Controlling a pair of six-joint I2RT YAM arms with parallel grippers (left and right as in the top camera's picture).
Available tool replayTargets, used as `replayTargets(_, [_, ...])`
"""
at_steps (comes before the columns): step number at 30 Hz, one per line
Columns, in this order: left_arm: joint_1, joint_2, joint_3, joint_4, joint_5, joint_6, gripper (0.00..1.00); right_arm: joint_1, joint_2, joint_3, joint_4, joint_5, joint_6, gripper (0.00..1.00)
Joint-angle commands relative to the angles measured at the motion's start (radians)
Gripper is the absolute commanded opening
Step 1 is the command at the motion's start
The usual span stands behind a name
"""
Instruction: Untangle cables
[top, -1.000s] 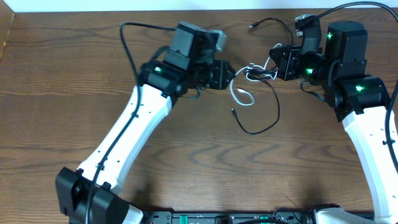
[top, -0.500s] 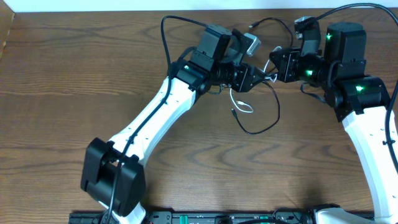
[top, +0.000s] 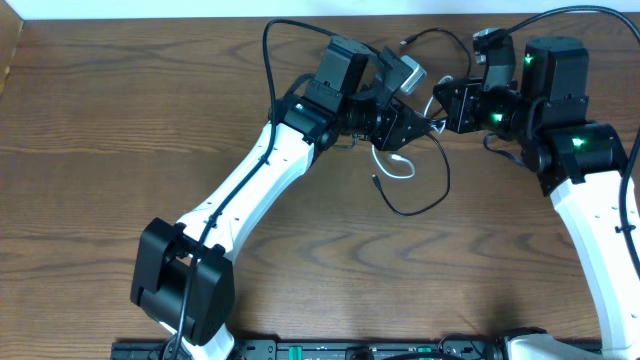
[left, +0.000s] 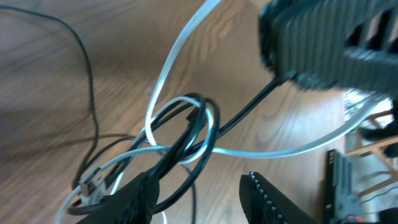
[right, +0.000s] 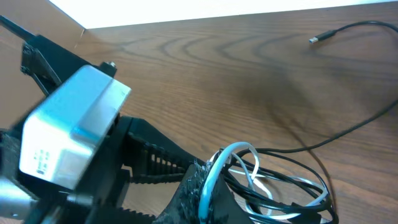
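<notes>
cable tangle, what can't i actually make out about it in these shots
Right wrist: the tangle is cut off by the lower edge, so which strand the right hand pinches can't be told.
Overhead: the left hand and right hand cover the crossings between them.
Left wrist: white cable and black cable run off the lower edge; the right hand is a dark blur, top right.
</notes>
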Motion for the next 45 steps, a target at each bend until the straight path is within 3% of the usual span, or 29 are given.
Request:
replayTargets(1, [0.0,0.007,-0.026,-0.003,-0.041,0.113,0.47,-0.005,-0.004,0.007,0.001,0.0,-0.014,0.01])
replayTargets(23, [-0.001,0.108,-0.027,0.135,-0.039,0.105,0.46,-0.005,-0.005,0.007,0.013,-0.019,-0.014,0.01])
replayTargets(27, [-0.003,0.108,-0.027,0.182,-0.024,0.084,0.51,-0.005,-0.005,0.007,0.013,-0.018,-0.014,0.01])
replayTargets(35, [-0.019,0.108,-0.027,0.215,-0.024,0.084,0.51,-0.007,-0.005,0.007,0.022,-0.019,-0.014,0.01])
replayTargets(39, [-0.035,0.112,-0.027,0.214,-0.028,0.085,0.4,-0.014,-0.005,0.007,0.034,-0.046,-0.013,0.01])
replayTargets(45, [-0.03,0.129,-0.027,0.214,-0.086,0.085,0.09,-0.031,-0.005,0.007,0.034,-0.085,-0.013,0.01])
